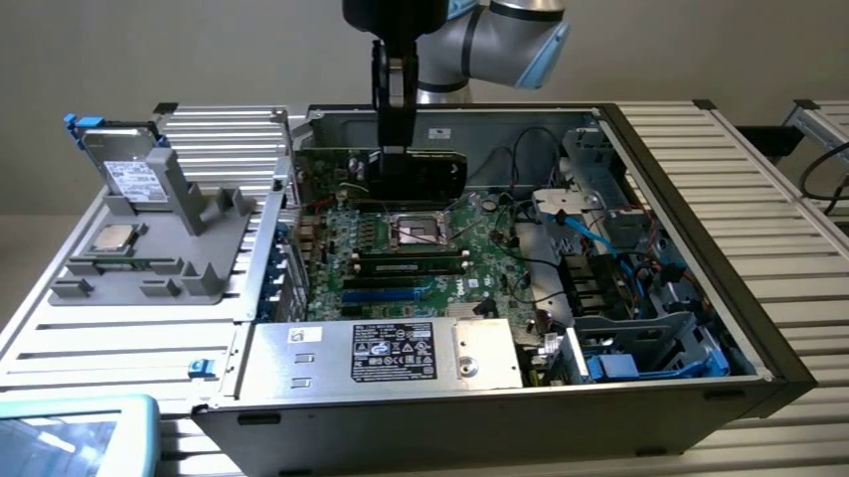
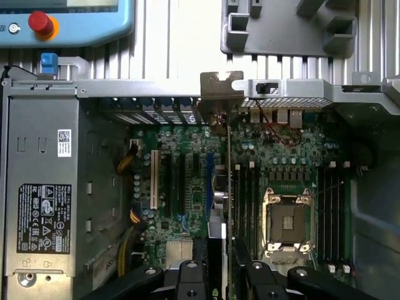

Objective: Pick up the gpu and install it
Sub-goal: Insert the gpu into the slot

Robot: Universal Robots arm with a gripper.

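One claw [image 1: 396,151] is clamped on the one gpu [image 1: 424,177], held on edge above the single motherboard [image 1: 491,260] inside one open computer case [image 1: 695,235]; one hard drive [image 1: 129,171] stands outside it.

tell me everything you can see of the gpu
The gpu is a flat card, black cover toward the exterior camera, green board beside it. It stands upright on its long edge over the motherboard in the open case, the gripper clamped on its upper edge. In the wrist view it is edge-on, its silver end bracket by the case wall. It does not sit in a slot.
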